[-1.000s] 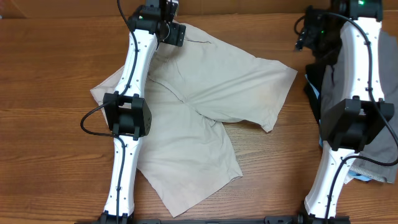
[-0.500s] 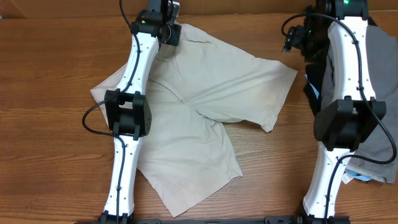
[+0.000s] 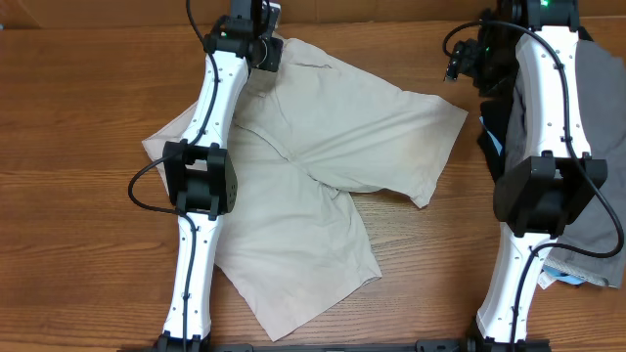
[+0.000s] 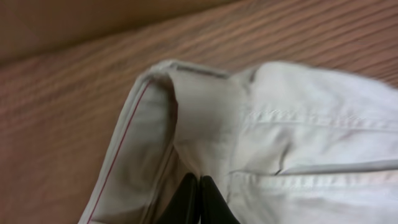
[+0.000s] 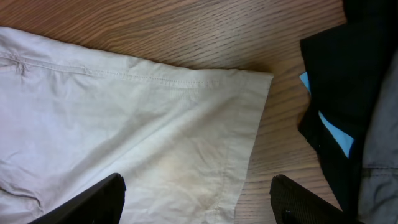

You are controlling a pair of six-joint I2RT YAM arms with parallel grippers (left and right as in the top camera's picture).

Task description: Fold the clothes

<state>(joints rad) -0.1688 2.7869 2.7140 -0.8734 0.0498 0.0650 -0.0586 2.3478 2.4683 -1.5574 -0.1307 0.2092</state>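
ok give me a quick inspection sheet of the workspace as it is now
surface: wooden table, bare around the clothing
job's things: beige shorts spread out, one leg crossing the other, not folded yet
clutter: grey garment, black garment and a light blue item piled at the right edge, apart from the shorts
grippers: left gripper shut on the shorts' waistband at the far edge; right gripper open above a leg hem
cables: black cables looping along both arms, none on the cloth
surroundings: tan board behind the table
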